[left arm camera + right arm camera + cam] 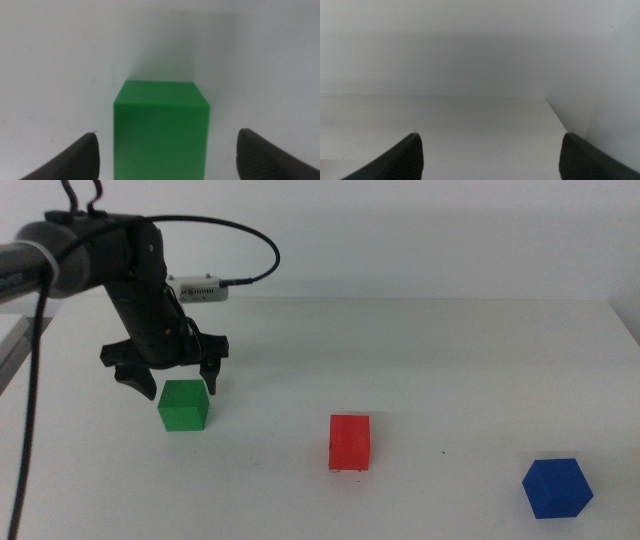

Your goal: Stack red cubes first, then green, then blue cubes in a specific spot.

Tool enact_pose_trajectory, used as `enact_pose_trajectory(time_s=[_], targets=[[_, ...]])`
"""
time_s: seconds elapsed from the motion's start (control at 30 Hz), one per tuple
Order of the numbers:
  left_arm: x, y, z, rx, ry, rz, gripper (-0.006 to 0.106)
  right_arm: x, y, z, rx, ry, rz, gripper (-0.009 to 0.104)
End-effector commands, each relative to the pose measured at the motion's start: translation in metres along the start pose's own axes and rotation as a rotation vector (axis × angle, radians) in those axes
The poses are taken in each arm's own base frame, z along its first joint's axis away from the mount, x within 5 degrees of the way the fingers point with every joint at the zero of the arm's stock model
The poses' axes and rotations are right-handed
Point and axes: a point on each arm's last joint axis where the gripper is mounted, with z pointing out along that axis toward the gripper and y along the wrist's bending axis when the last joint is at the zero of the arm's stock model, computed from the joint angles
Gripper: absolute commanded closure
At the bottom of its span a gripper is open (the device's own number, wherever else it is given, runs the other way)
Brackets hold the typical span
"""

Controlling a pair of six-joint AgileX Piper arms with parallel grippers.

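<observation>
Here, left gripper [178, 378] spread wide above green cube [184, 405] on white table [420, 370].

Three cubes lie well apart on the counter [450, 350], in a line running from far left to near right. The left cube [184, 406] sits farthest back. The centre cube [349, 442] lies to its right and nearer the front. The right cube [557, 487] lies nearest the front edge. The left end effector [178, 387] hangs just above and behind the left cube, one jaw to either side, apart from it. The right end effector [491, 135] is over bare counter, near a corner.
</observation>
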Motion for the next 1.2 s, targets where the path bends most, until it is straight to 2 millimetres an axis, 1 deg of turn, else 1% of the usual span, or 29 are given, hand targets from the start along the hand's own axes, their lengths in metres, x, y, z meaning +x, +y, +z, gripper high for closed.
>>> enact_pose_trajectory(time_s=[0.0,0.17,0.23,0.33,0.37,0.47,0.53,0.6,0.63,0.7,0.73,0.8,0.83,0.9,0.97,1.03,1.1,1.17], targets=[[-0.002,0.0,0.009,0.0,0.002,0.002,0.007,0.0,0.0,0.0,0.005,-0.013,-0.012,0.002],[-0.006,0.0,0.026,-0.003,0.004,0.022,0.008,0.0,0.0,0.0,0.005,-0.013,-0.012,0.002],[-0.006,0.0,0.031,-0.006,0.016,0.023,0.012,0.0,0.0,0.0,0.005,-0.013,-0.012,0.002],[-0.004,0.001,0.034,-0.011,0.029,0.024,0.023,0.0,0.0,0.0,0.005,-0.013,-0.012,0.002],[-0.004,0.001,0.034,-0.013,0.034,0.024,0.029,0.0,0.0,0.0,0.005,-0.013,-0.012,0.002],[-0.001,0.001,0.026,-0.015,0.045,0.009,0.054,0.0,0.0,0.0,0.005,-0.013,-0.012,0.002],[0.004,0.0,0.013,-0.015,0.057,-0.026,0.071,0.0,0.0,0.0,0.005,-0.013,-0.012,0.002],[0.011,-0.01,-0.007,-0.008,0.043,-0.049,0.086,0.0,0.0,0.0,0.005,-0.013,-0.012,0.002],[0.016,-0.018,-0.016,-0.008,0.031,-0.043,0.091,0.0,0.0,0.0,0.005,-0.013,-0.012,0.002],[0.026,-0.042,-0.041,-0.012,-0.015,-0.023,0.101,0.0,0.0,0.0,0.005,-0.013,-0.012,0.002],[0.03,-0.054,-0.05,-0.021,-0.031,-0.011,0.102,0.0,0.0,0.0,0.005,-0.013,-0.012,0.002],[0.039,-0.087,-0.068,-0.024,-0.075,0.039,0.102,0.0,0.0,0.0,0.005,-0.013,-0.012,0.002],[0.041,-0.102,-0.073,-0.015,-0.099,0.062,0.102,0.0,0.0,0.0,0.005,-0.013,-0.012,0.002],[0.049,-0.138,-0.081,0.021,-0.141,0.113,0.102,0.0,0.0,0.0,0.005,-0.013,-0.012,0.002],[0.056,-0.169,-0.083,0.053,-0.161,0.148,0.102,0.0,0.0,0.0,0.005,-0.013,-0.012,0.002],[0.061,-0.192,-0.078,0.072,-0.164,0.162,0.102,0.0,0.0,0.0,0.005,-0.013,-0.012,0.002],[0.065,-0.206,-0.071,0.084,-0.151,0.151,0.102,0.0,0.0,0.0,0.005,-0.013,-0.012,0.002],[0.069,-0.214,-0.062,0.09,-0.126,0.137,0.102,0.0,0.0,0.0,0.005,-0.013,-0.012,0.002]])
